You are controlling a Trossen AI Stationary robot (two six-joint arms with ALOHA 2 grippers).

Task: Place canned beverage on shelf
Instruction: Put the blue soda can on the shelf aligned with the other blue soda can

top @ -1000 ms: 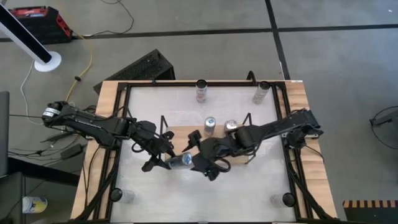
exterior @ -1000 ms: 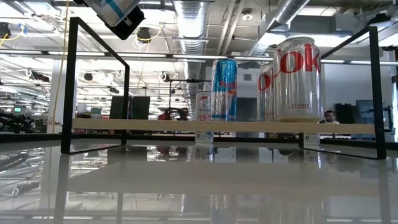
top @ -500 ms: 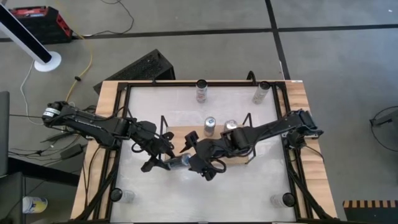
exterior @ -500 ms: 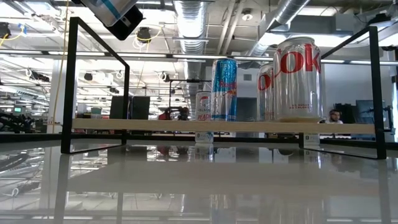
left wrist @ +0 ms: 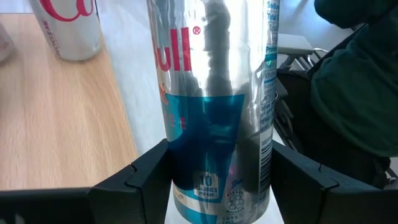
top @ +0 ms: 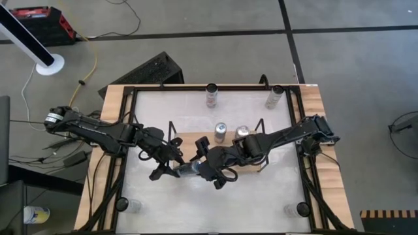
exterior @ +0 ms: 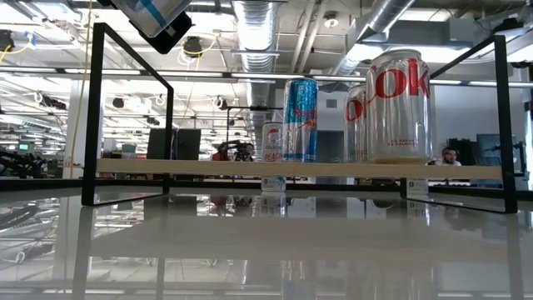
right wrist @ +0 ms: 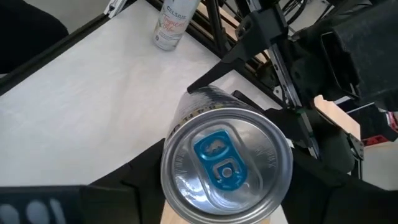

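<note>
Right end effector [top: 208,171] has closed onto the can [top: 189,170] clamped by left end effector [top: 164,163]: handover under way.

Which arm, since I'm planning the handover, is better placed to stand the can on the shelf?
Probably right: the right hand sits at the top end of the silver-and-blue slim metal can, beside the low wooden shelf; the left hand grips its body sideways.

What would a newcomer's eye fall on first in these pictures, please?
Both grippers meet mid-table on one blue-and-silver can, held sideways between the left gripper and the right gripper. Just behind, three cans stand on the shelf.
</note>
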